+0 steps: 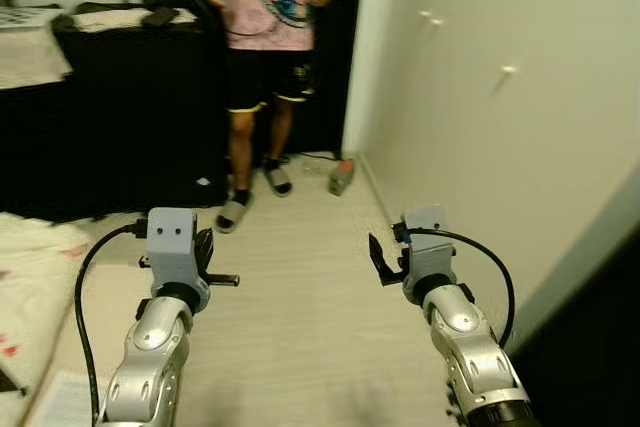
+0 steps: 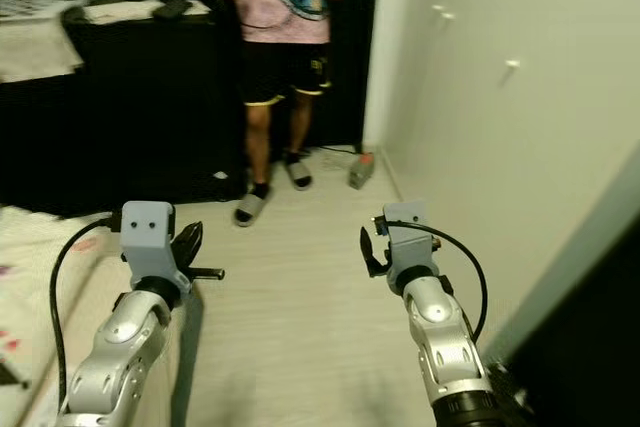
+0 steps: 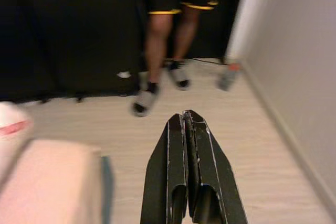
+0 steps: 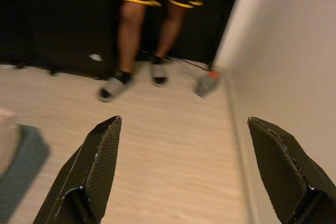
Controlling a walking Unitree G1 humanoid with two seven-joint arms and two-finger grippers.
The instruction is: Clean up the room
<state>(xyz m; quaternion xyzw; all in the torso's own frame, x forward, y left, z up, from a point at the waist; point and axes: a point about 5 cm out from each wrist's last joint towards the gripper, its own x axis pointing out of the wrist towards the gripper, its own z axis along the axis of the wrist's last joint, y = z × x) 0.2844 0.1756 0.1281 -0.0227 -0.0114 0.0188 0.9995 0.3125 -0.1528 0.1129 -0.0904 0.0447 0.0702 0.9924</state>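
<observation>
1. Nothing looks tidied yet: the small grey bottle with an orange cap (image 1: 341, 176) lies on the pale wood floor (image 1: 300, 317) against the white wall (image 1: 500, 127).
2. The left gripper (image 3: 187, 124), fingers pressed together, and the right gripper (image 4: 184, 150), fingers spread wide, are both empty, well short of that bottle.
3. A person (image 1: 262, 67) stands just beside the bottle.

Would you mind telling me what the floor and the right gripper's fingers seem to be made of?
The floor looks like pale wood or wood-look laminate with a matte finish: faint plank lines and grain run across it, though blur leaves the exact material open. The right gripper has black fingers that look like hard plastic with a fine cross-hatched grip texture on the inner faces; its jaws stand wide apart.
</observation>
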